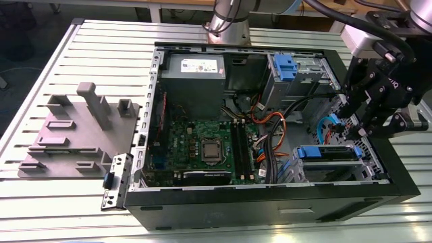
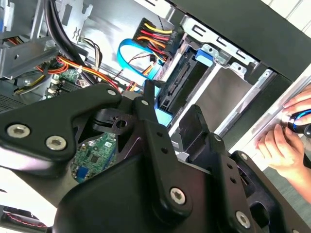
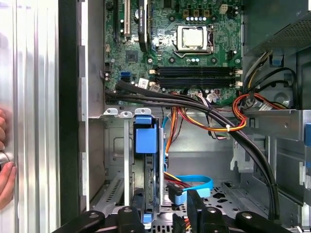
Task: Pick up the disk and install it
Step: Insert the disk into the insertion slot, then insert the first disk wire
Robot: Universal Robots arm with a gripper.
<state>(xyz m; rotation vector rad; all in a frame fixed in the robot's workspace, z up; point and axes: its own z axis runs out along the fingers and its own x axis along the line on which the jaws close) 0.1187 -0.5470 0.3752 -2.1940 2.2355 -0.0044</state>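
**Gripper (image 1: 359, 132) (image 2: 170, 104) (image 3: 163, 208) at the lower drive cage, disk (image 1: 322, 152) in the slot**

Black gripper links sit closest in both wrist views. Just beyond them the disk (image 2: 177, 86) (image 3: 146, 138) stands on edge inside a metal cage (image 1: 327, 169) (image 2: 228, 92) (image 3: 127, 160), its blue rail next to the gripper's tip. Whether the gripper pinches the disk or only sits around it cannot be told.

In the exterior view the open case (image 1: 270, 200) lies on a slatted tabletop (image 1: 54, 212), and the cage with the disk is at the case's 4 o'clock corner. The gripper hangs above it, at 3 o'clock. A flat blue cable (image 1: 329, 124) (image 2: 127, 53) (image 3: 197, 180) loops just beside the disk.

The motherboard (image 1: 202, 147) (image 3: 194, 39) fills the case floor from the centre to 7 o'clock. The power supply (image 1: 192, 76) is at 11 o'clock. A second blue-fronted caddy (image 1: 284, 68) sits in its own cage at 1 o'clock, well apart from the disk. A grey fixture (image 1: 74, 131) stands on the tabletop at 9 o'clock, outside the case.

A person's hand (image 2: 284, 141) (image 3: 6, 179) rests on the tabletop just outside the case wall.
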